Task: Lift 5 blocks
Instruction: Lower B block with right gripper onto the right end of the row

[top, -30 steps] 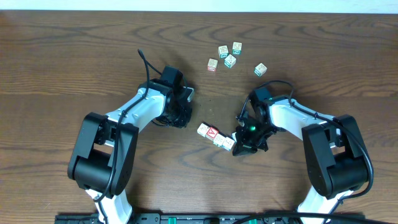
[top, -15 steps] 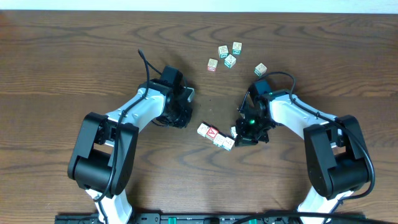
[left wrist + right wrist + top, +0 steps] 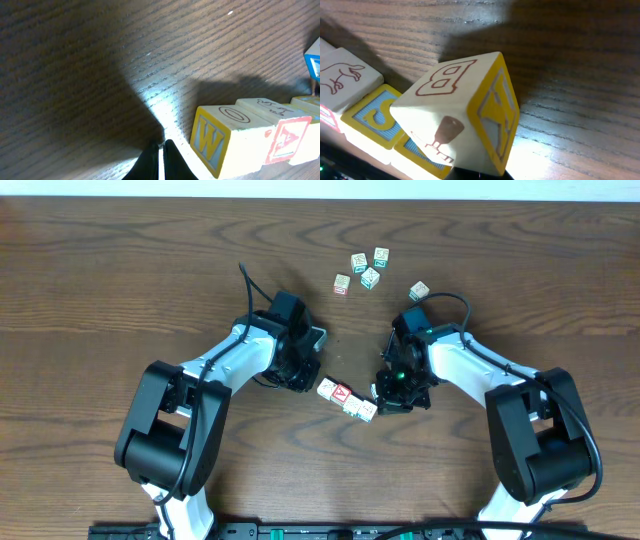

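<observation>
Nearest, at 6 o'clock, both arm bases sit along the near edge of the table [image 3: 120, 280], and the arms reach inward toward the middle.

Between them a short row of blocks [image 3: 346, 399] lies on the wood, running from 10 o'clock down to 4 o'clock with the faces touching.

The left tool [image 3: 161, 150] is closed, its two tips pressed together and resting on the table just beside the 10 o'clock end of the row. That end is the W block [image 3: 215, 140], with an O on one side. The red A block [image 3: 287, 140] touches it on the far side.

The right tool [image 3: 385, 395] is closed too and stands at the row's 4 o'clock end. There the B block [image 3: 465, 115] is tilted up on an edge and leans against a blue-and-yellow neighbour. Whether the tool touches it cannot be told.

At 12 o'clock from the row comes a band of bare wood. Beyond it is a loose cluster of four blocks [image 3: 370, 277], close together but not touching. A lone block [image 3: 419, 290] sits apart at their 4 o'clock, near the right arm's elbow cable.

Wide bare wood lies at 9 o'clock of the left arm and at 3 o'clock of the right arm. The table's far edge runs straight along 12 o'clock.
</observation>
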